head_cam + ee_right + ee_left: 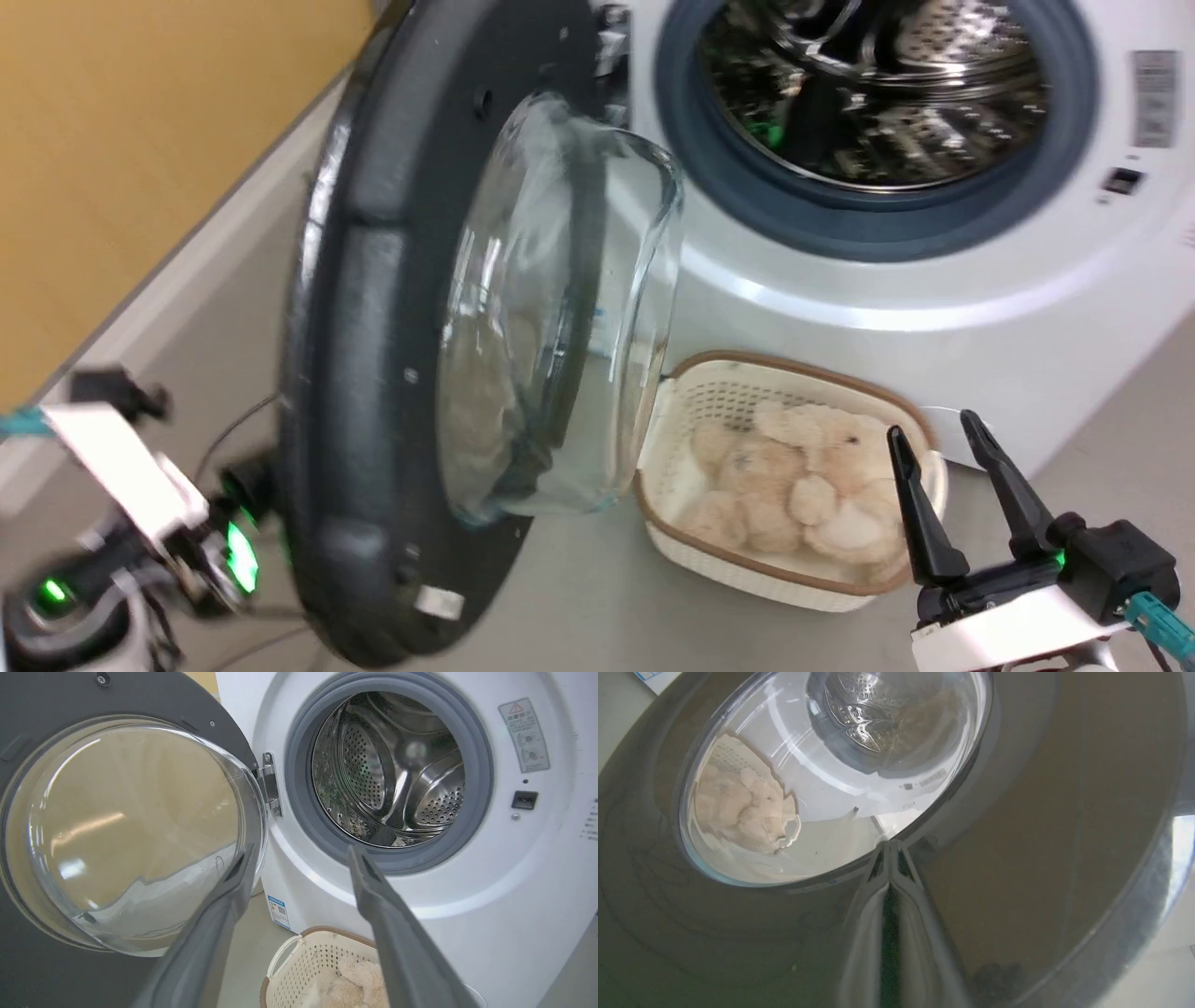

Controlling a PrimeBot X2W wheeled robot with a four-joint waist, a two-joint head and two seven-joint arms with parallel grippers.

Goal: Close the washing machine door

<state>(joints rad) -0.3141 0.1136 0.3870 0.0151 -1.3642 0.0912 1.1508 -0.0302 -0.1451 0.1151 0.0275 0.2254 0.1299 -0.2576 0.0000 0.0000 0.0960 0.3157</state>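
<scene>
Washing machine (pixel 934 308): the drum opening is left uncovered.
Washing machine door (pixel 373 327): swung out on its hinge — stood between left gripper (pixel 889 847) and opening.
Left gripper: fingers are pressed together at the door's outer face — the nearer arm.
Right gripper (pixel 934 429): fingers are held apart, well clear.

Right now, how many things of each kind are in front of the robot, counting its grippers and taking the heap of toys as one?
washing machine: 1
washing machine door: 1
basket: 1
heap of plush toys: 1
grippers: 2, the left gripper and the right gripper
Total: 6
</scene>
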